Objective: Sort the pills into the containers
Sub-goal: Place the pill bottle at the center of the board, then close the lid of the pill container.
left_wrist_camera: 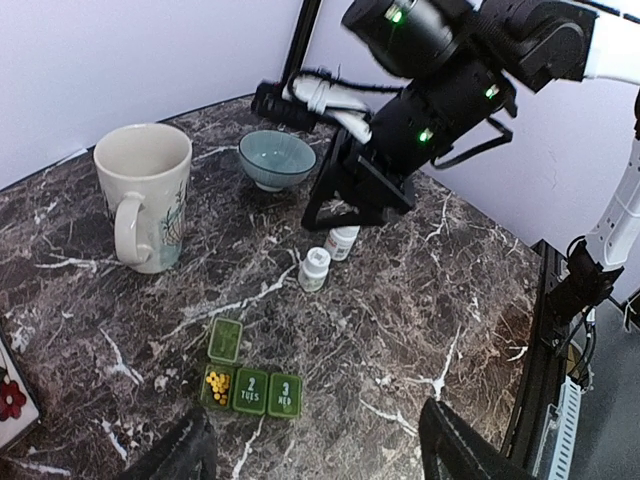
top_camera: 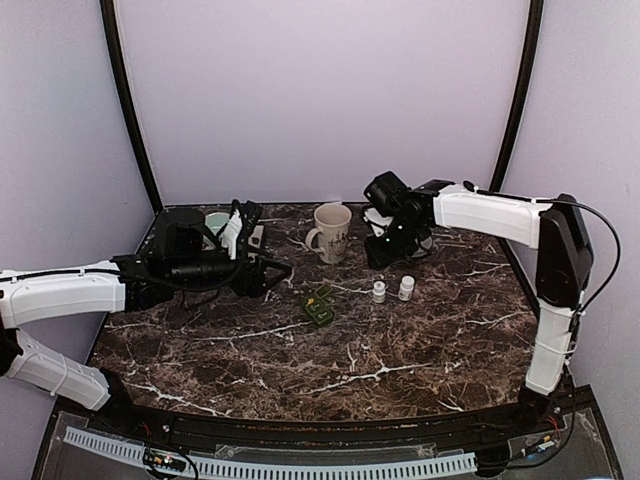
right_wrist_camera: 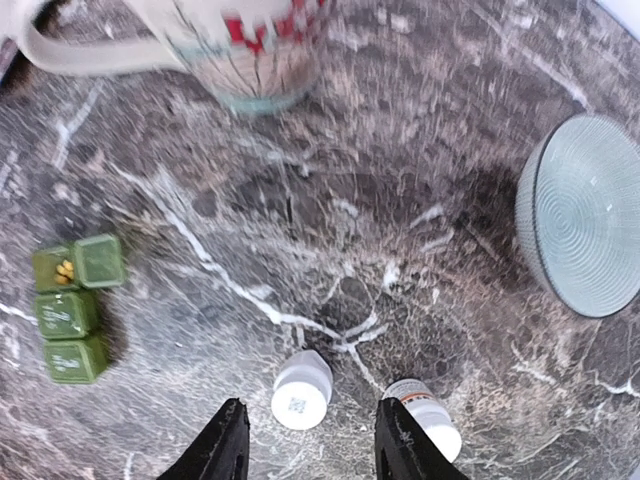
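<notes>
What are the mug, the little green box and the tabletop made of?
The mug looks like glazed ceramic: cream, glossy, thick-walled. The green box seems moulded plastic: semi-gloss, one lid flipped open, printed day labels. The tabletop looks like polished dark marble with white veins, though it may be printed laminate.

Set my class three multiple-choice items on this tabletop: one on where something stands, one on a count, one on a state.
1. In the overhead view, the two white pill bottles stand:
A left of the green pill organiser
B right of it
C on top of it

2. How many compartments does the organiser show?
A two
B seven
C three

3. The compartment holding the yellow pills has its lid:
A open
B shut
C taped over

Answers:
1 B, both bottles lie to the organiser's right.
2 C, three green boxes sit in a row.
3 A, the lid is flipped back, so the pills show.
</notes>
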Motion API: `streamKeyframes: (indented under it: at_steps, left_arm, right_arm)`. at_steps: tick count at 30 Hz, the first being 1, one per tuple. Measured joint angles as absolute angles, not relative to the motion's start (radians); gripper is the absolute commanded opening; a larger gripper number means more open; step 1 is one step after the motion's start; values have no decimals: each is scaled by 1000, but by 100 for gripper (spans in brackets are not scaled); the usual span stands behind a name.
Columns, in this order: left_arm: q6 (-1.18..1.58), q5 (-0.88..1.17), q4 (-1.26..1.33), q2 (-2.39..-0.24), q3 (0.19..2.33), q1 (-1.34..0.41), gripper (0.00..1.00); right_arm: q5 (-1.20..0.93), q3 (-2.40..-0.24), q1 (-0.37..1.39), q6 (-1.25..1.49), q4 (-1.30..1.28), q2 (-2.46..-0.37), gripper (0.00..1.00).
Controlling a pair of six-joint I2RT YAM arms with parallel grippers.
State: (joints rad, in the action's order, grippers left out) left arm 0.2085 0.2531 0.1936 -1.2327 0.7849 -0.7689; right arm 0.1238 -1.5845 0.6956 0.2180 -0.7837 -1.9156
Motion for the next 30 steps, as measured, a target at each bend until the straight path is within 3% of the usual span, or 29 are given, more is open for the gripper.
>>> streamKeyframes:
  at_steps: [21,30]
  left_arm:
    - [445,243,289,-1357,655,-796,62]
    - [537,204,306,-1446,650,-797,52]
  right_arm:
    - [-12,-1638,774,266,-688,-1980,35]
    - [-29,-1638,786,287,-649,-2054,22]
